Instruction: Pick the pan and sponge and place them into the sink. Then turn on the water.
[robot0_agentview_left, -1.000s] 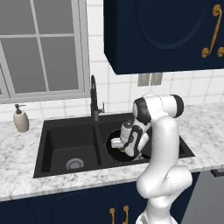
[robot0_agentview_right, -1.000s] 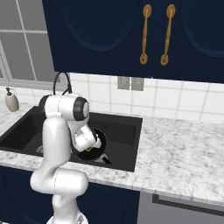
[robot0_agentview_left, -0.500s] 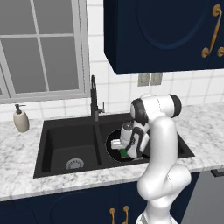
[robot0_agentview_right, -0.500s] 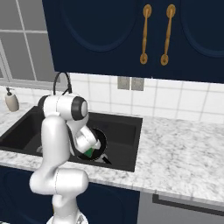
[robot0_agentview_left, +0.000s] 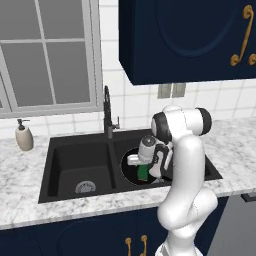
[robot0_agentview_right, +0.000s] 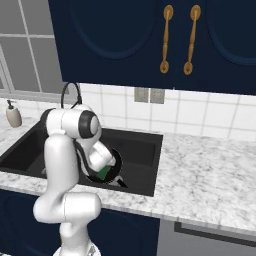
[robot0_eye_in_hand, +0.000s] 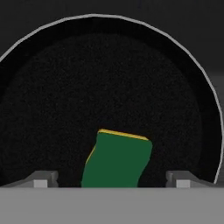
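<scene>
While you are watching the right basin, these are the points that are mattering;
gripper (robot0_eye_in_hand: 112, 180): its two fingertips are standing wide apart on either side of the sponge, gripping nothing;
sponge (robot0_eye_in_hand: 117, 158): it is lying tilted inside the pan, toward its near rim;
pan (robot0_eye_in_hand: 57, 105): it is sitting in the sink's (robot0_agentview_left: 75, 145) right basin, under the hand;
risk: as you are lifting away, a fingertip is liable to be snagging the tilted sponge;
tap (robot0_agentview_left: 107, 112): it is standing at the sink's back edge, untouched; a wide swing toward it is risking a knock.
</scene>
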